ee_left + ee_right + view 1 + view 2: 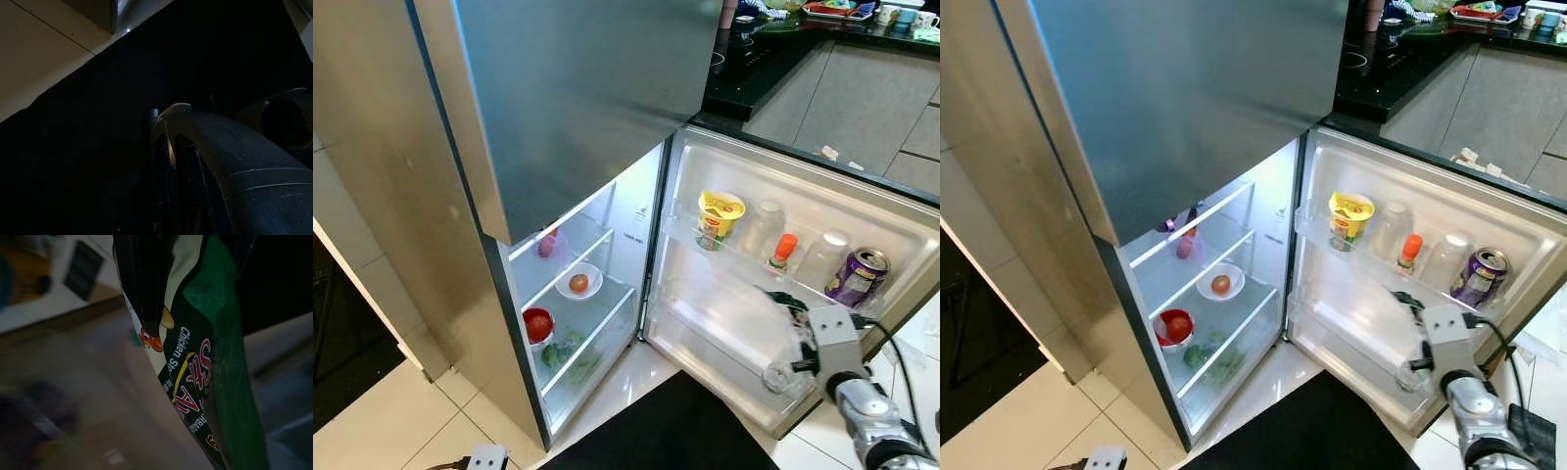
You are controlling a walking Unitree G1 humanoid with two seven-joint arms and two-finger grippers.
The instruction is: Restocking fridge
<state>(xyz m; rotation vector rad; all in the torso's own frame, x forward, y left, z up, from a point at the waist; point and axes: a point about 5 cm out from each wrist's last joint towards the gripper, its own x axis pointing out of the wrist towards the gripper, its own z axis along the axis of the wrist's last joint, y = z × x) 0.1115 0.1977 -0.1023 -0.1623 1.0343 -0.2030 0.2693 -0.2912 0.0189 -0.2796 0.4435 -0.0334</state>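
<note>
Lower right of the head frames, nearest me, I see my right arm reaching toward the open fridge door, with the right gripper up at the door's inner face, between the upper and lower door shelves. Its wrist camera shows a green and black packet, printed with a cartoon chicken and the words "Chicken Sto...", pressed close against the lens and apparently pinched in that gripper. In the head views the packet reads as a small dark shape at the fingertips; I cannot tell whether it touches the shelf.

Left gripper: dark wrist picture, arm hanging over a black floor mat beside pale tiles; I cannot tell how its fingers stand.

Lower door shelf: a clear glass jar just beside the right wrist.

Upper door shelf, frame left to right: yellow noodle cup, clear container, orange-capped bottle, another clear container, purple can.

Main compartment, centre left: a red bowl over greens in the bottom, a white bowl holding a round reddish fruit on the same shelf as the red bowl.

Top right, farthest: dark countertop with clutter.
</note>
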